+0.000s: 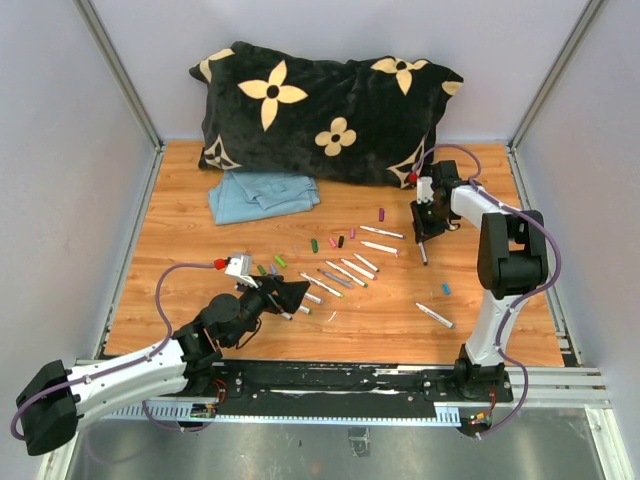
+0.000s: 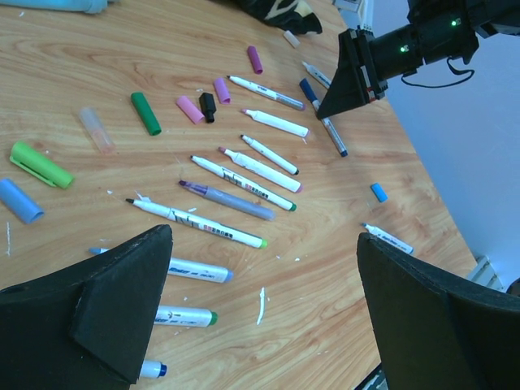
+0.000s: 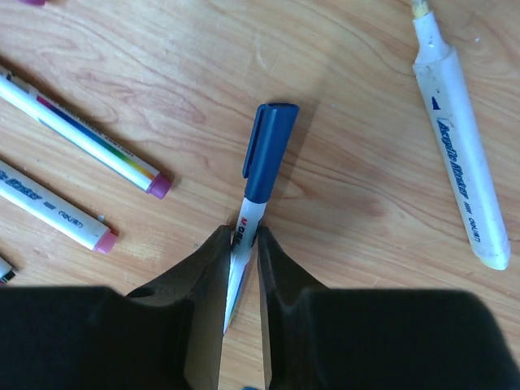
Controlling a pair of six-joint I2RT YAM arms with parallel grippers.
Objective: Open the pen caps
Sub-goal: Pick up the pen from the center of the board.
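Right gripper (image 3: 244, 244) is part open around the white barrel of the blue-capped pen (image 3: 248, 215), right of centre in the top view. The blue cap (image 3: 268, 150) is still on its far end, pointing up the frame, while the pen's other end vanishes between the black fingers. Left gripper (image 2: 268, 284) hangs spread wide with nothing in it, low in the left-wrist view, and its fingers (image 2: 114, 301) cover the ends of three pens at lower left. Above it the uncapped pens (image 2: 244, 184) fan out, and the loose caps (image 2: 145, 113), green, pink, black and purple, lie in an arc toward upper left. One small blue cap (image 2: 379, 192) lies alone, nearest the right edge of the table (image 1: 380, 325). Bare wood opens up at lower centre of the top view, while pillow (image 1: 320, 110) and cloth (image 1: 262, 193) crowd the top edge. A highlighter (image 3: 463, 162) is cut off at the upper right of the right-wrist view.
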